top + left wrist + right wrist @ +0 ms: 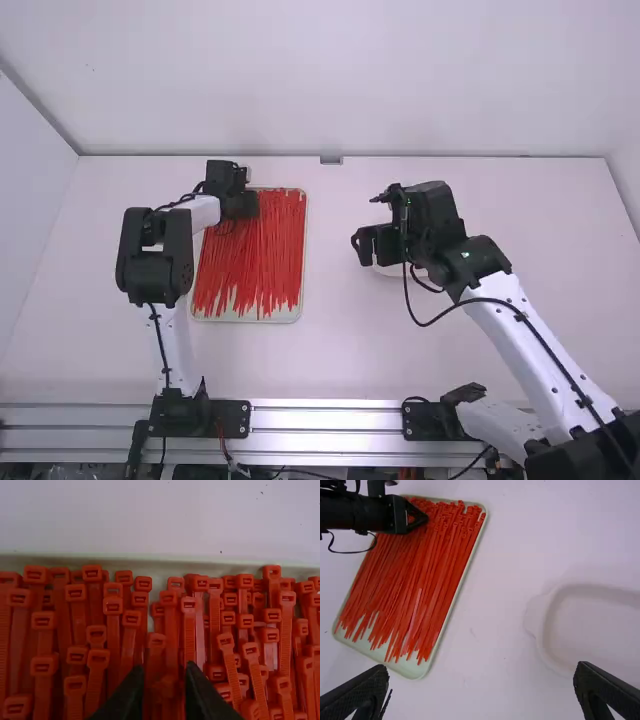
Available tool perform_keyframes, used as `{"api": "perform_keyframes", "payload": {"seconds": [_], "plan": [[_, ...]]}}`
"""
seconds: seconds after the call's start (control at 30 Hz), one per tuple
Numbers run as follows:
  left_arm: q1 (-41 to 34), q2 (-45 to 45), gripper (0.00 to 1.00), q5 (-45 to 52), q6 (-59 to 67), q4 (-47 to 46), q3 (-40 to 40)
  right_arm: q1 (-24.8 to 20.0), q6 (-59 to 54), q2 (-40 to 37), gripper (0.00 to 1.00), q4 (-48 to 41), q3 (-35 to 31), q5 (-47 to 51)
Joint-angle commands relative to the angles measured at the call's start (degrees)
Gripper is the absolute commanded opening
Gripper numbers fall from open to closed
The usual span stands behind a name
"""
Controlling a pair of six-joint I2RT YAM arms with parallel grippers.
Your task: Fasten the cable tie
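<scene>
A pile of orange cable ties (252,255) fills a pale tray (303,250) left of the table's middle. My left gripper (237,205) is down in the heads of the ties at the tray's far end. In the left wrist view its fingers (131,695) stand close together, not yet shut, in the pile. The right wrist view shows that left gripper (417,517) with its fingers still slightly apart on the cable ties (415,575). My right gripper (370,228) hangs open and holds nothing, above the table right of the tray, its fingertips (355,690) wide apart.
A shallow white dish (385,270) sits on the table under the right gripper, also seen as a dish (590,625) in the right wrist view. The tray's rim (150,560) borders bare white table on the far side. A metal rail runs along the front edge.
</scene>
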Motion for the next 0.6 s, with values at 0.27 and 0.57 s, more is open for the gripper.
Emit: {"api": "perform_keyframes", "payload": {"seconds": [0.27,0.57], "plan": [[-0.48,1.09,0.1,-0.22,-1.14,0.13,1.73,0.07,-0.04,0.09,0.98,1.53,1.44,0.48],[-0.48,1.07,0.08,-0.2,-1.55,-9.75,10.69,0.07,-0.04,0.07,0.99,1.36,1.44,0.48]]}}
